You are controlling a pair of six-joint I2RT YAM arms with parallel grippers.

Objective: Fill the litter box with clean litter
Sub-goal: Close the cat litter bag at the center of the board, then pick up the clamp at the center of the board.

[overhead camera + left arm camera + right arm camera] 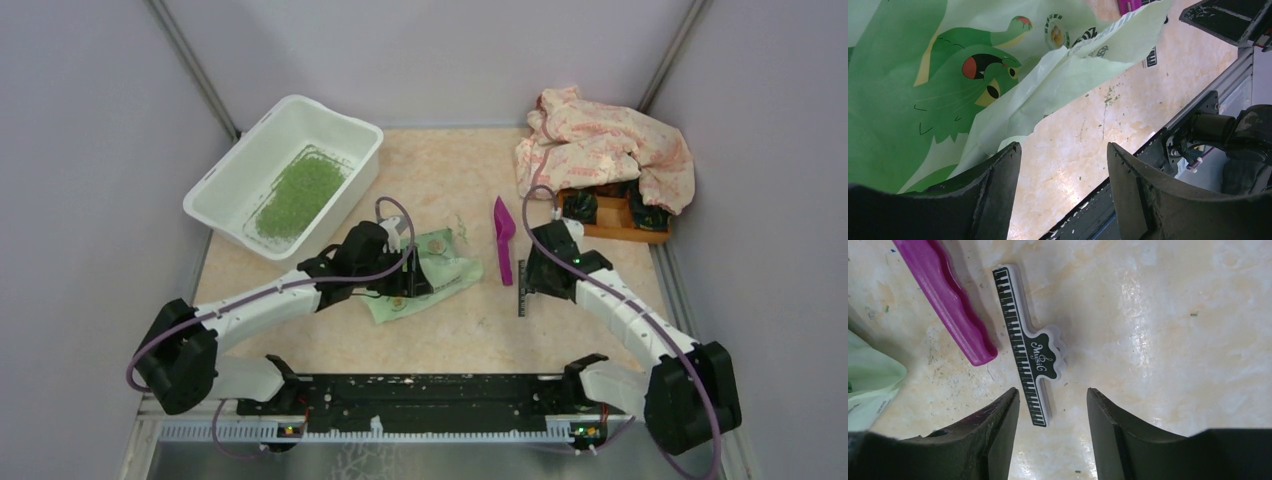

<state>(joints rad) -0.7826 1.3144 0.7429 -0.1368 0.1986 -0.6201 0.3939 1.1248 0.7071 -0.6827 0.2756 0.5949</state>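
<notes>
The white litter box (225,180) stands at the back left, with a patch of green clean litter (298,193) on its floor. My left gripper (415,272) (1064,150) is open, low over the crumpled light green bag (440,272) (948,90) lying on the table; nothing sits between its fingers. My right gripper (527,268) (1053,395) is open too, just above a black piano-key clip (1030,360) (521,300) that lies flat on the table with its near end between the fingertips. A purple scoop (503,238) (948,300) lies beside the clip.
An orange wooden compartment tray (620,215) sits at the back right, partly under a crumpled pink-and-white cloth (600,145). The black base rail (430,392) runs along the near edge. Grey walls close in both sides.
</notes>
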